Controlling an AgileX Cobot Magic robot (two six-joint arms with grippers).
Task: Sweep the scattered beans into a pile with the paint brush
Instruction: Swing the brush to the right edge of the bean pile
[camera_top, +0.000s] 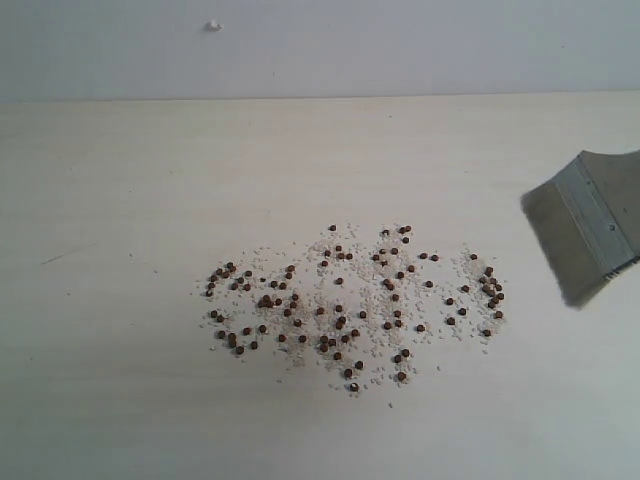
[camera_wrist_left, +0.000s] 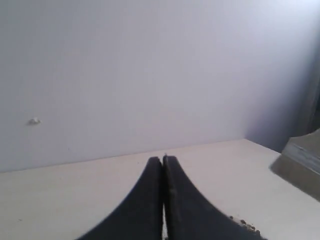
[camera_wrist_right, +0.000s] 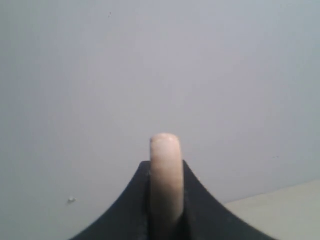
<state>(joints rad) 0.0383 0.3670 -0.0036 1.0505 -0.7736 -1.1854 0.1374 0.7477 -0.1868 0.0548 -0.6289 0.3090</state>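
The beans (camera_top: 350, 300) are dark reddish-brown, mixed with whitish grains (camera_top: 372, 322). The table (camera_top: 150, 180) is pale cream with faint grain lines. At 3 o'clock from the beans, the paint brush (camera_top: 590, 225) shows a silver ferrule and grey-beige bristles. The left gripper (camera_wrist_left: 162, 162) and right gripper (camera_wrist_right: 165, 167) are black.

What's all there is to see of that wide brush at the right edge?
The paint brush is wide and flat: greyish bristles, a ridged silver metal band, a pale rounded handle end pinched in the right end effector. It is tilted, bristles toward the beans but apart from them; contact with the table is unclear.
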